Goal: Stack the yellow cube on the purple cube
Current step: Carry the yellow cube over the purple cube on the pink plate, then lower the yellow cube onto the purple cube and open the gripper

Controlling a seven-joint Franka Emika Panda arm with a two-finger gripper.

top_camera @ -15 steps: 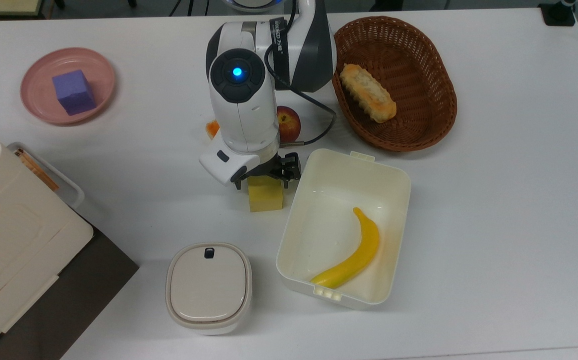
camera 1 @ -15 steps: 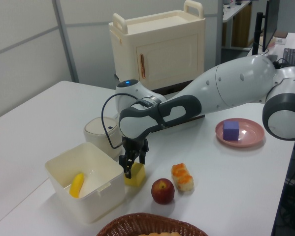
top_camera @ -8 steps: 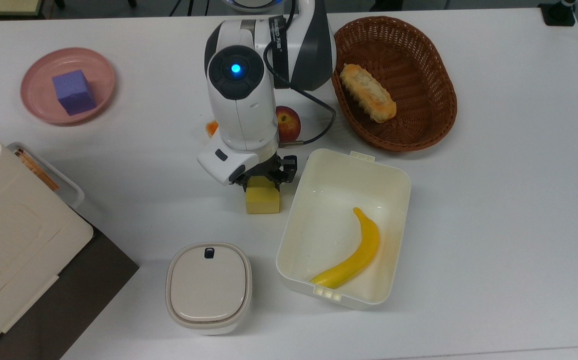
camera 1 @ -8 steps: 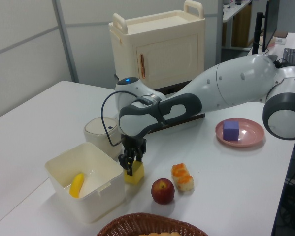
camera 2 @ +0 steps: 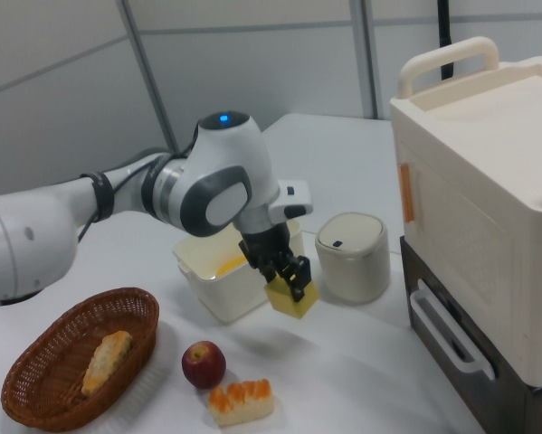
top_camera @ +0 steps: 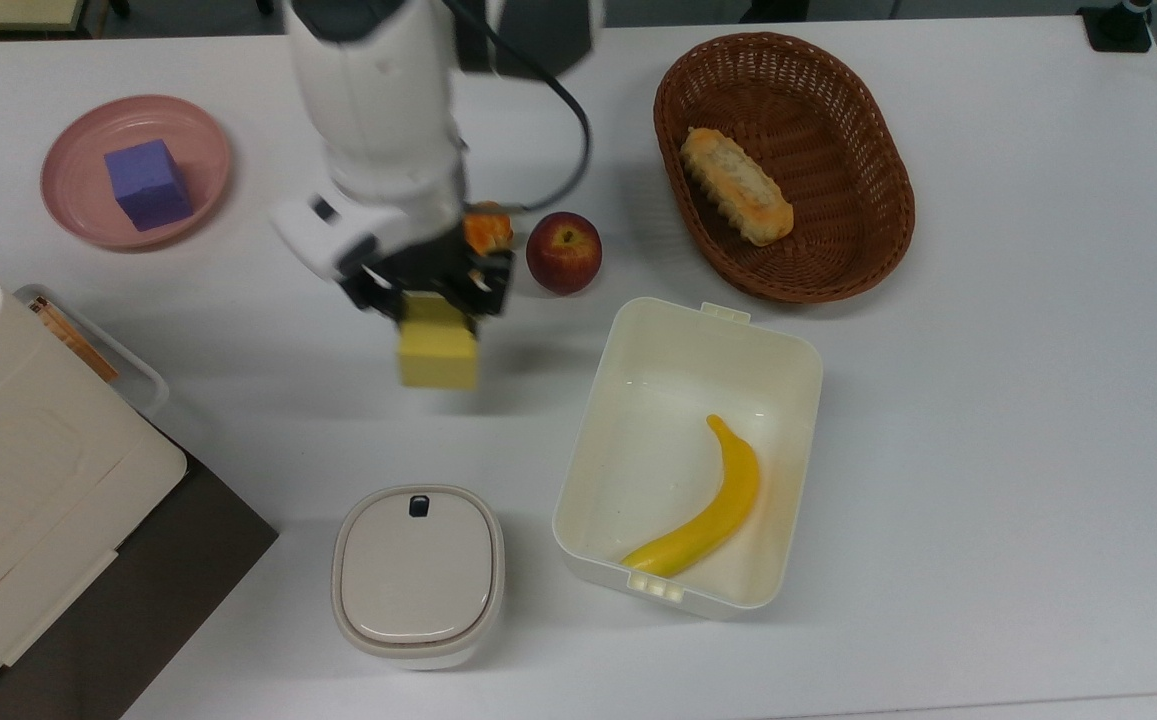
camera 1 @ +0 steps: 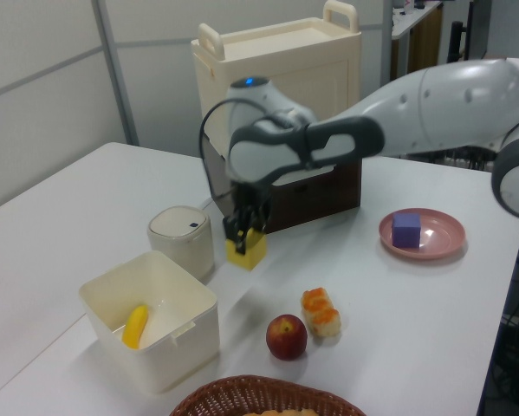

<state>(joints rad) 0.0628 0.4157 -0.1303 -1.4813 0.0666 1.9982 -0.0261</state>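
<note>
Lab: partition walls (camera 1: 60, 78), white table (top_camera: 988, 420).

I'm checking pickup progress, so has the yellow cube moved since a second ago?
Yes. The yellow cube, held in the gripper, has lifted and shifted toward the top view's left, away from the white lunch box it sat beside.

The pincer (top_camera: 428, 290) lifted the matte yellow foam cube (top_camera: 436, 353) off the white desk (top_camera: 988, 400) and carried it toward the top view's left.
</note>
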